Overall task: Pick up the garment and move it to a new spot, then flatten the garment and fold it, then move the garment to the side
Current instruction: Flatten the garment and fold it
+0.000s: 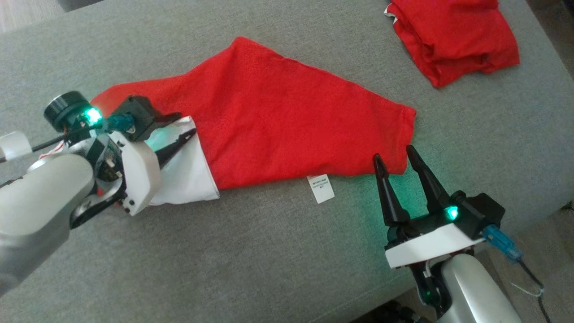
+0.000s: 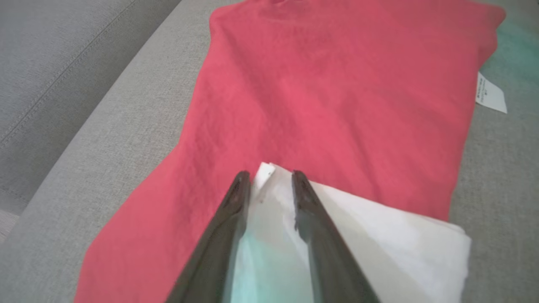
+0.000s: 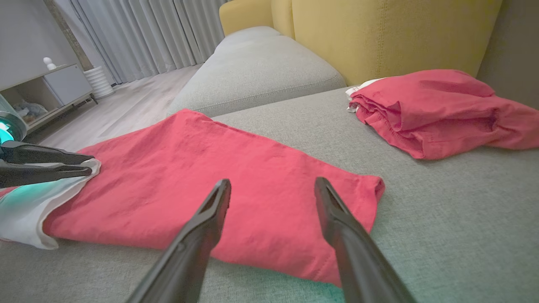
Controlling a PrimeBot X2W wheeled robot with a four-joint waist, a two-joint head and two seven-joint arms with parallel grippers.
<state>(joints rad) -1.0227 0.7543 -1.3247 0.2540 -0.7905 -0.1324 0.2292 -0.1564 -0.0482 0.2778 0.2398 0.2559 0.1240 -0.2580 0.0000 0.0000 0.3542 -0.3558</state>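
Observation:
The garment (image 1: 287, 116) is red and lies folded flat on the grey sofa seat, with a white panel (image 1: 188, 175) sticking out at its left end. My left gripper (image 1: 188, 125) sits on that white panel (image 2: 379, 227), jaws narrowed around its raised corner; whether they pinch it I cannot tell. From the right wrist view, the left gripper (image 3: 88, 165) rests at the white edge. My right gripper (image 1: 393, 152) stands open at the garment's near right corner (image 3: 358, 189), nothing between its fingers (image 3: 214, 206).
A second red garment (image 1: 453, 36) lies bunched at the far right of the seat (image 1: 269, 251). A white label (image 1: 321, 188) pokes out from the near edge. The seat's front edge runs near my right arm. A yellow backrest (image 3: 379, 33) rises behind.

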